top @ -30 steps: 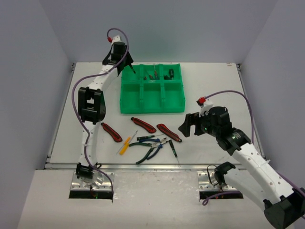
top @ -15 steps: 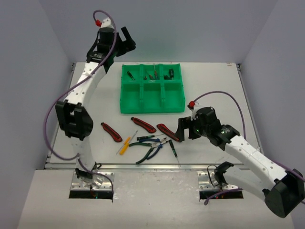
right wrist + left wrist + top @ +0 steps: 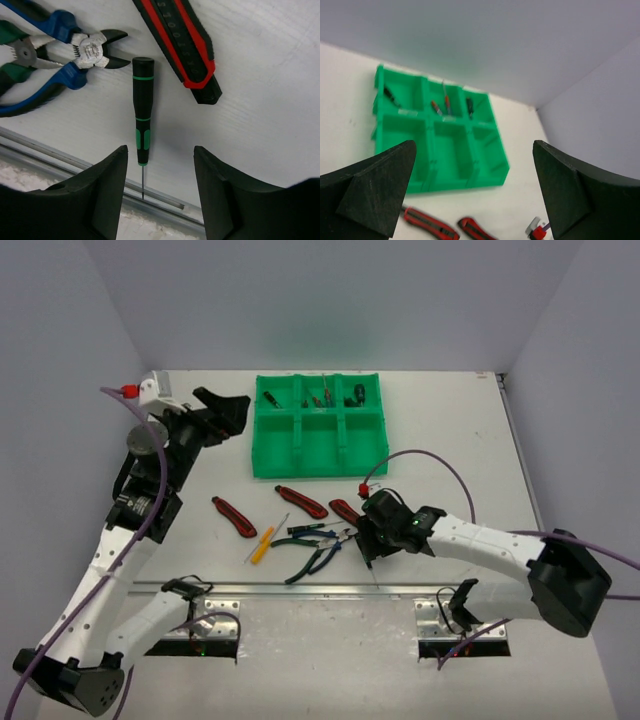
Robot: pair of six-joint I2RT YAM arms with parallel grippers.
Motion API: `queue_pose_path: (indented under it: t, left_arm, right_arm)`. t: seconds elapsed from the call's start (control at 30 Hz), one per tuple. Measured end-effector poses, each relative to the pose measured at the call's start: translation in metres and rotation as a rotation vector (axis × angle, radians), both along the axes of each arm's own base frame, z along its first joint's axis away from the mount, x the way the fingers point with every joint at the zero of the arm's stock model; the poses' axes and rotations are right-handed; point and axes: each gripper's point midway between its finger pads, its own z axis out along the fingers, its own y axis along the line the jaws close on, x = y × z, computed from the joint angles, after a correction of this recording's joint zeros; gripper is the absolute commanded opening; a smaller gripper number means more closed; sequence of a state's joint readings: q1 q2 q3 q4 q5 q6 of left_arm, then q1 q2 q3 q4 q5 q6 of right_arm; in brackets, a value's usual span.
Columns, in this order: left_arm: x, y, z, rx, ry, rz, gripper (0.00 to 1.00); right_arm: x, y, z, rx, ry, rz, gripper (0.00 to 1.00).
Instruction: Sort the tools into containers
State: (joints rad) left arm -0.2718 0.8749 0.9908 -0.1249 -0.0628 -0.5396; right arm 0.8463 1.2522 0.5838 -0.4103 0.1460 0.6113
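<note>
Jaws apart, the right gripper straddles the green-black screwdriver lying on the table beside the pliers, seemingly about to pinch and carry it to the green tray; the left gripper gapes empty.

The left gripper has released a small dark tool into the 11 o'clock cell of the bright green plastic compartment tray. It has then swung out to the tray's 9 o'clock with its jaws wide. The right gripper has dropped toward 6 o'clock, its jaws narrowing astride the green-and-black precision screwdriver.
</note>
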Motion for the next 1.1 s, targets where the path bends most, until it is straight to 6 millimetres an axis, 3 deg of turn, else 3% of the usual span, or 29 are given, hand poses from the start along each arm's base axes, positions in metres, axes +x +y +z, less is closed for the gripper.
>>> queue_pose_path:
  t: [0.17, 0.23, 0.3, 0.4, 0.57, 0.7, 0.83, 0.9, 0.93, 0.97, 1.03, 1.1]
  left_arm:
    - [-0.006, 0.000, -0.093, 0.077, 0.242, -0.014, 1.00]
    - [-0.013, 0.001, -0.121, 0.102, 0.314, -0.023, 1.00]
    - [-0.020, 0.000, -0.135, 0.111, 0.350, -0.039, 1.00]
    - [-0.027, -0.008, -0.144, 0.099, 0.354, -0.092, 1.00]
    - [-0.042, -0.046, -0.177, 0.037, 0.387, -0.296, 1.00]
    - [-0.068, -0.095, -0.198, -0.063, 0.402, -0.549, 1.00]
    - [-0.097, -0.142, -0.192, -0.138, 0.370, -0.777, 0.96]
    - [-0.106, -0.162, -0.183, -0.163, 0.337, -0.858, 0.91]
    - [-0.110, -0.171, -0.179, -0.176, 0.323, -0.894, 0.81]
    - [-0.114, -0.178, -0.178, -0.187, 0.316, -0.924, 0.78]
    - [-0.119, -0.190, -0.178, -0.202, 0.319, -0.964, 0.75]
    - [-0.123, -0.199, -0.180, -0.212, 0.330, -0.988, 0.65]
  right_arm:
    - [-0.012, 0.004, -0.029, -0.078, 0.058, 0.035, 0.41]
    - [-0.010, 0.008, -0.033, -0.082, 0.060, 0.032, 0.24]
    - [-0.005, 0.013, -0.033, -0.070, 0.043, 0.026, 0.12]
    - [0.000, 0.020, -0.032, -0.059, 0.034, 0.019, 0.00]
    - [-0.003, 0.018, -0.029, -0.070, 0.035, 0.025, 0.00]
    - [-0.001, 0.022, 0.005, 0.007, -0.030, 0.047, 0.00]
    - [0.012, 0.047, 0.063, 0.198, -0.176, 0.099, 0.00]
    - [0.015, 0.057, 0.087, 0.284, -0.236, 0.130, 0.00]
    - [0.015, 0.062, 0.099, 0.331, -0.265, 0.150, 0.00]
    - [0.015, 0.067, 0.110, 0.374, -0.295, 0.168, 0.00]
    - [0.014, 0.074, 0.128, 0.449, -0.337, 0.203, 0.00]
    - [0.012, 0.079, 0.139, 0.498, -0.367, 0.229, 0.00]
